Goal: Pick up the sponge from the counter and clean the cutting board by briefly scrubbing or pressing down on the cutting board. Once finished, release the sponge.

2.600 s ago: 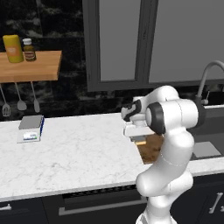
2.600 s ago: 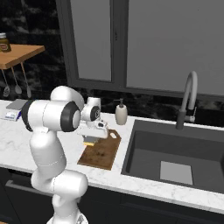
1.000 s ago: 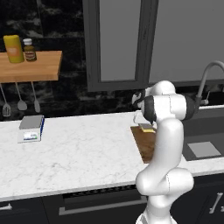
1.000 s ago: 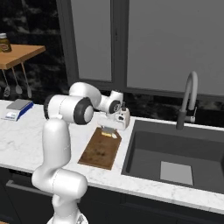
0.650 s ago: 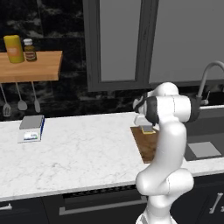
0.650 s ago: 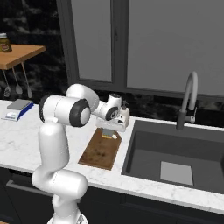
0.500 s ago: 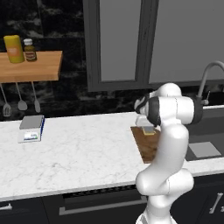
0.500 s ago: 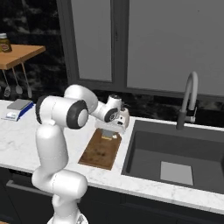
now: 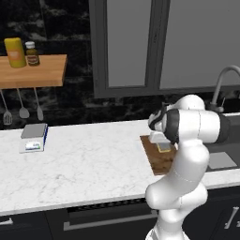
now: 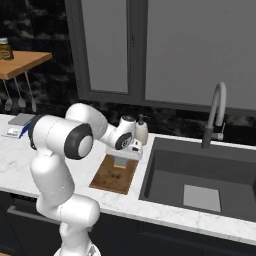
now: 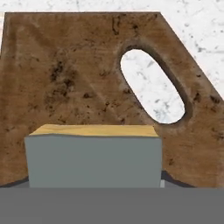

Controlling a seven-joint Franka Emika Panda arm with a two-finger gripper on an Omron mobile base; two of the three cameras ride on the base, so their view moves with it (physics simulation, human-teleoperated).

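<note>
The brown wooden cutting board (image 9: 154,157) (image 10: 112,176) (image 11: 83,78) lies on the white marble counter (image 9: 84,164), just left of the sink. My gripper (image 9: 160,138) (image 10: 126,154) (image 11: 94,181) points down over the board's far end, shut on the sponge (image 9: 164,147) (image 10: 120,162) (image 11: 92,155). In the hand view the sponge's grey-green layer faces me, with its yellow body showing as a strip along the top. It sits low on the board beside the oval handle hole (image 11: 153,87). Whether it presses on the wood I cannot tell.
A dark sink (image 10: 200,175) with a grey faucet (image 10: 215,115) lies right of the board. A soap bottle (image 10: 142,131) stands behind the board. A flat scale (image 9: 33,138) sits at the counter's far left under a wooden shelf (image 9: 30,70) with hanging utensils.
My arm has carried the sponge from the board's left edge to its far end by the wall, then drawn it back from the wall in the last second.
</note>
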